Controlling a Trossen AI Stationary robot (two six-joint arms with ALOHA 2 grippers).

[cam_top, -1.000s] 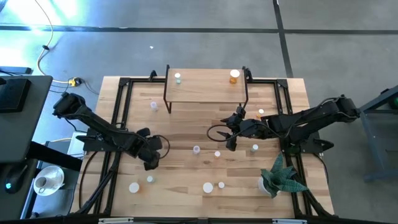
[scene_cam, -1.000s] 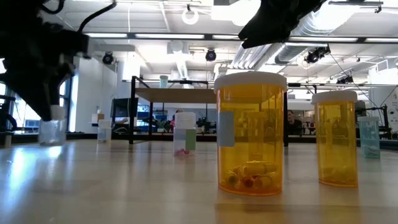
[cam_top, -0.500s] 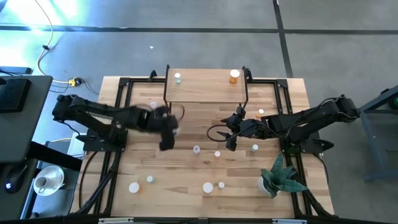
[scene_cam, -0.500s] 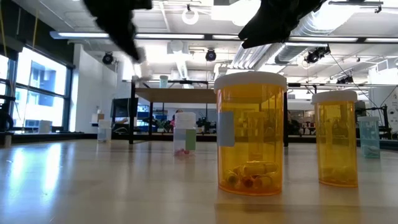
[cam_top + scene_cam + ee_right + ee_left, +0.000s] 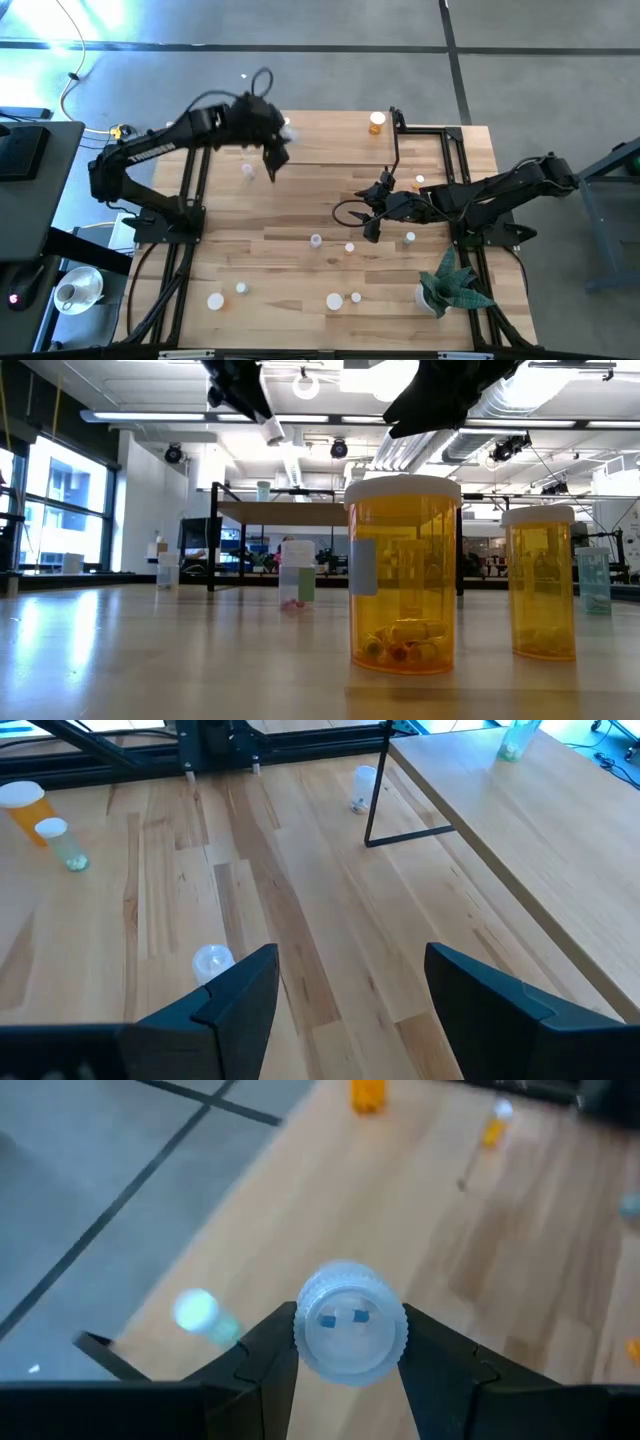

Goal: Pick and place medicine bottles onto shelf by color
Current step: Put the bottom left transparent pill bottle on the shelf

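From above, the left gripper [image 5: 272, 150] hangs over the shelf [image 5: 340, 140] at about eleven o'clock of the table [image 5: 300, 270]; an orange bottle [image 5: 376, 122] stands on the shelf toward one o'clock. The right gripper [image 5: 372, 208] waits near the table's centre, at three o'clock from the middle.

Low view – the left gripper [image 5: 262, 415] carries a small bottle [image 5: 273, 431] high above the shelf [image 5: 300, 512].

Left wrist – both fingers [image 5: 262, 1365] pinch the small bottle [image 5: 350, 1335] by its sides.

Right wrist – the right gripper's fingers [image 5: 235, 995] stand spread, nothing between them.
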